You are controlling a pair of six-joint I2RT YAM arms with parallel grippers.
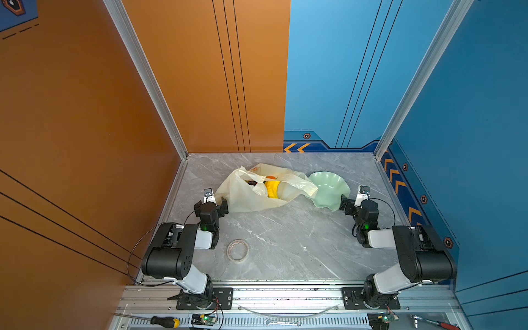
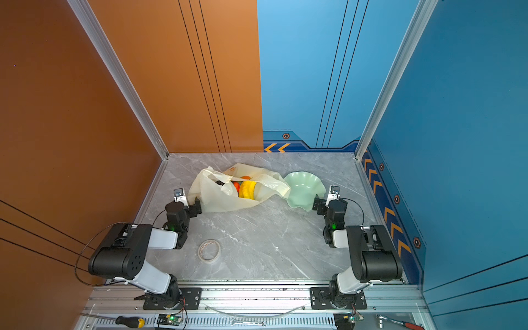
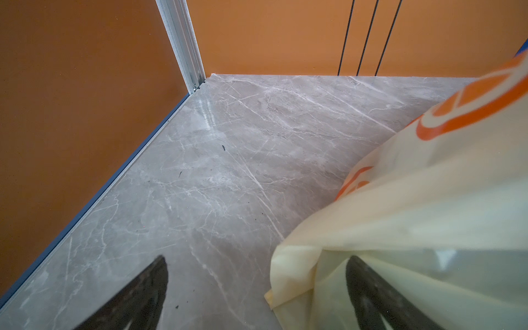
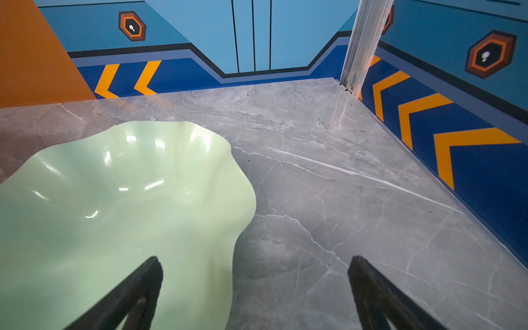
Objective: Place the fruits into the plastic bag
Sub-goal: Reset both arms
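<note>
The cream plastic bag (image 1: 251, 197) (image 2: 220, 200) lies crumpled on the grey table, its mouth facing up. Fruits show inside it: a yellow banana bunch (image 1: 273, 189) (image 2: 247, 190), a red-orange fruit (image 2: 236, 186) and dark grapes (image 1: 253, 182). My left gripper (image 1: 211, 204) (image 3: 257, 263) is open at the bag's near-left corner. A fold of the bag (image 3: 400, 228) reaches between its fingers, and one finger lies against the film. My right gripper (image 1: 358, 201) (image 4: 255, 262) is open and holds nothing. One of its fingers hangs over the rim of the pale green dish.
The pale green wavy dish (image 1: 328, 191) (image 4: 114, 200) sits right of the bag with nothing in it. A tape roll (image 1: 237, 250) lies near the left arm. A screwdriver (image 1: 165, 321) and a red-handled ratchet (image 1: 437, 324) lie on the front rail. Walls close three sides.
</note>
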